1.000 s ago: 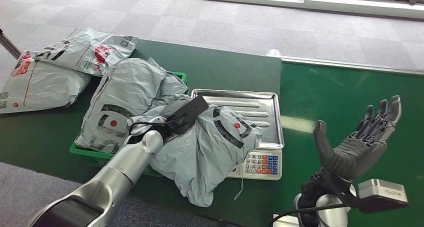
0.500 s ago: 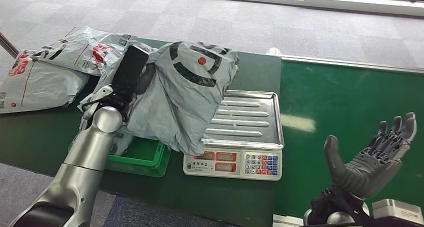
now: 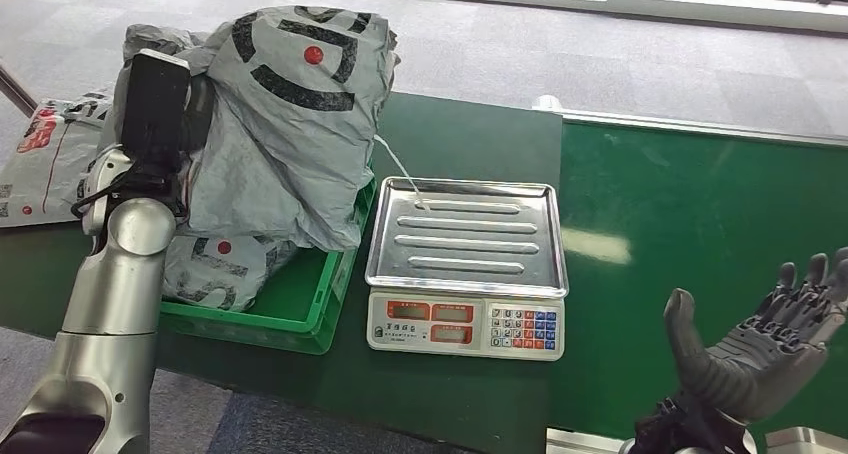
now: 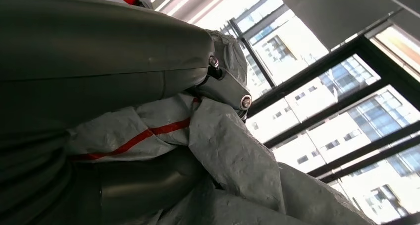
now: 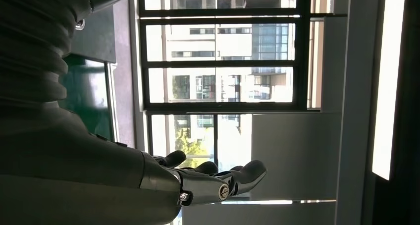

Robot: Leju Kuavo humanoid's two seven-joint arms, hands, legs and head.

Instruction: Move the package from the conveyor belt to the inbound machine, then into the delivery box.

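Package (image 3: pixel 300 124), a grey poly mailer with a black ring mark and red dot, is hanging in the air above the green crate (image 3: pixel 300 319), carried by the left hand (image 3: pixel 160 104). Compared with half a second ago, it is sitting higher and further toward the crate side, and it is no longer draping over the weighing scale (image 3: pixel 466 264), whose steel pan is now fully exposed. My reading: the weighing stage looks finished and the transfer toward the delivery box is under way, with release not yet made.

Green surface (image 3: pixel 480 144) is carrying the crate and scale; the conveyor belt (image 3: pixel 700 214) is running alongside on the right. A second grey mailer (image 3: pixel 215 269) is lying inside the crate, and another mailer with red print (image 3: pixel 45 164) is resting on the surface beyond the left arm.

Left hand is clamping the package: in the left wrist view the thumb (image 4: pixel 228 88) is pressing into the grey film (image 4: pixel 233 150). The fingers behind the bag are hidden.

Right hand (image 3: pixel 765 339) is hovering over the belt, fingers spread apart and holding nothing; it is sitting lower in frame than before and is partly cut off by the picture's edge.

A thin white strip (image 3: pixel 400 174) is trailing from the bag toward the pan; whether it is touching is hard to make out.
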